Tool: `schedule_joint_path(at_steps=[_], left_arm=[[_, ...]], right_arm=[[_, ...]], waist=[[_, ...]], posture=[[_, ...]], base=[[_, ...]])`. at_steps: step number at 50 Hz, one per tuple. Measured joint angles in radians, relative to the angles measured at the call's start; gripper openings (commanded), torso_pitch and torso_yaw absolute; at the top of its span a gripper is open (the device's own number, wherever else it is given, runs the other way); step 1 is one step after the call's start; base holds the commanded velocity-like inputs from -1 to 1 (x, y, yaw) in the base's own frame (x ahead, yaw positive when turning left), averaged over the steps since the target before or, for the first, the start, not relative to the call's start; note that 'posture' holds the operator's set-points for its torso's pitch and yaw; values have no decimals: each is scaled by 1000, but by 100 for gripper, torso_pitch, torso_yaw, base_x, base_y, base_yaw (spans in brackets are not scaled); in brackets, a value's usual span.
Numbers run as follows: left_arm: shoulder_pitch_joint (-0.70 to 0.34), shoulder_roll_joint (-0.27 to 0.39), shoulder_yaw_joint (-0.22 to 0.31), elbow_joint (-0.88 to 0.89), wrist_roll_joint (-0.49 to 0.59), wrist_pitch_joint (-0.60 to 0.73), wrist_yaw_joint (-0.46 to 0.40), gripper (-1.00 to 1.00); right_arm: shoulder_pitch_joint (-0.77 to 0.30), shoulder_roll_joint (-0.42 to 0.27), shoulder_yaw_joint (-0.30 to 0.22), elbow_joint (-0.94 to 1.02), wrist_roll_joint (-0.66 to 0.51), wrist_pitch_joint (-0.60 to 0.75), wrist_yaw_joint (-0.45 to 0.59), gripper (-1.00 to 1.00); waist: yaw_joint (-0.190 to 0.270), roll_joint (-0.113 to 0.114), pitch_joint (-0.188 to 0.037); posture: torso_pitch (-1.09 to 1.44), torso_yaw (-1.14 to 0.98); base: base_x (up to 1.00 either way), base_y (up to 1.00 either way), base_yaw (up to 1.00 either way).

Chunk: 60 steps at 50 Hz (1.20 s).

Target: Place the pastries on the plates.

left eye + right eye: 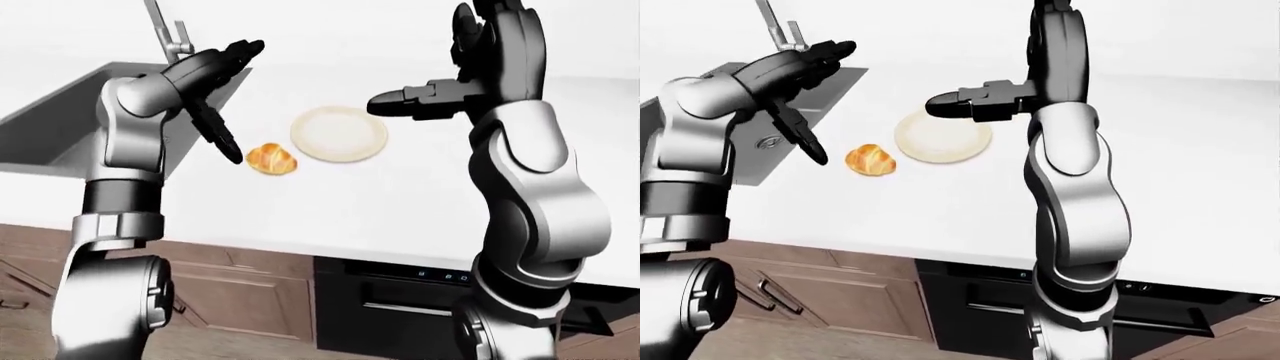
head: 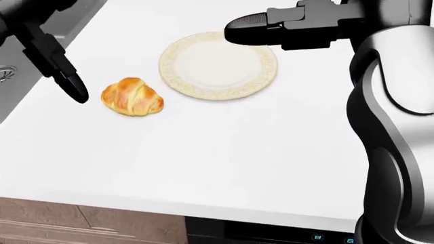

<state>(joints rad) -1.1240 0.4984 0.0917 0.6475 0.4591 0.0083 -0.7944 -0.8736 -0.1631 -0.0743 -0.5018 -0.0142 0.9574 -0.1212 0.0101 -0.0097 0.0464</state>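
Note:
A golden croissant (image 2: 132, 96) lies on the white counter (image 2: 224, 152), just left of an empty cream plate (image 2: 218, 65) with a patterned rim. My left hand (image 2: 57, 63) hangs above the counter left of the croissant, fingers spread and pointing down, one fingertip (image 2: 76, 92) a short gap from the pastry. My right hand (image 2: 252, 26) hovers over the plate's upper right rim, fingers stretched out leftward, holding nothing. In the left-eye view the croissant (image 1: 271, 159) and plate (image 1: 339, 133) sit between both arms.
A sink basin (image 1: 70, 120) with a faucet (image 1: 165, 34) lies at the counter's left end. Below the counter edge are wooden cabinet doors (image 1: 230, 289) and a dark oven front (image 1: 400, 296).

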Motion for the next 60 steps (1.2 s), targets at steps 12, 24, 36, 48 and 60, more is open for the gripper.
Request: schedule_joint_path(at_steps=[12,24,36,48,60], left_arm=[[-47,-73,-29,104,77,-88,-1,100],[-84,-111,-48,233,111,-145,19,100],[-89,-126,-49,280,119,-150,17,86],[-49,-128,-50,291,127,-133,14,42],[-25,-123,-50,287,133,-135,11,18]], right_arm=[[8,2,0,-7,-6,5,7,100],[32,-9,-14,-45,-6,18,6,100],[12,-16,-10,-35,-9,19,7,100],[28,-14,-10,-57,-20,25,13,100],[30,-14,-10,-57,-26,26,20,100]], waist=[[1,-4,-1],[1,-5,-6],[1,-6,-10],[1,-6,-11],[1,-5,-11]], posture=[[0,0],[0,0],[0,0],[0,0],[0,0]], base=[[0,0,0],[0,0,0],[0,0,0],[0,0,0],[0,0,0]])
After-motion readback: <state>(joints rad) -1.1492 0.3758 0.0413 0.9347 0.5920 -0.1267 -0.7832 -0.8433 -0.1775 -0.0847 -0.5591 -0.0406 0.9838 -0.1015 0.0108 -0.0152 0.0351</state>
